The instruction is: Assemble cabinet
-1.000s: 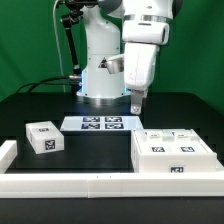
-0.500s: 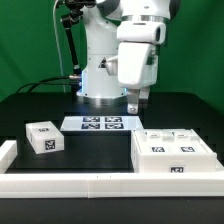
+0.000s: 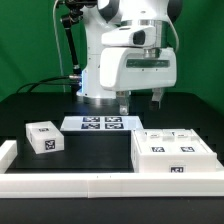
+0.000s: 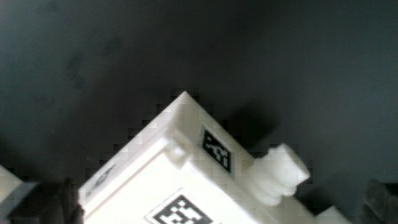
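Observation:
The white boxy cabinet frame lies flat on the black table at the exterior view's right, with several tags on top. A small white tagged block sits apart at the exterior view's left. My gripper hangs in the air behind the frame's far left corner, its broad side turned to the camera. Its two fingers stand wide apart and hold nothing. In the wrist view a corner of the frame with three tags fills the lower middle, over the dark table. My fingertips are not clearly seen there.
The marker board lies flat on the table in front of the robot base. A long white border rail runs along the table's front edge, with a raised end at the exterior view's left.
The hand has turned about a quarter turn at the wrist, so both fingers now show spread side by side. It has stayed in about the same place. The parts have not moved.

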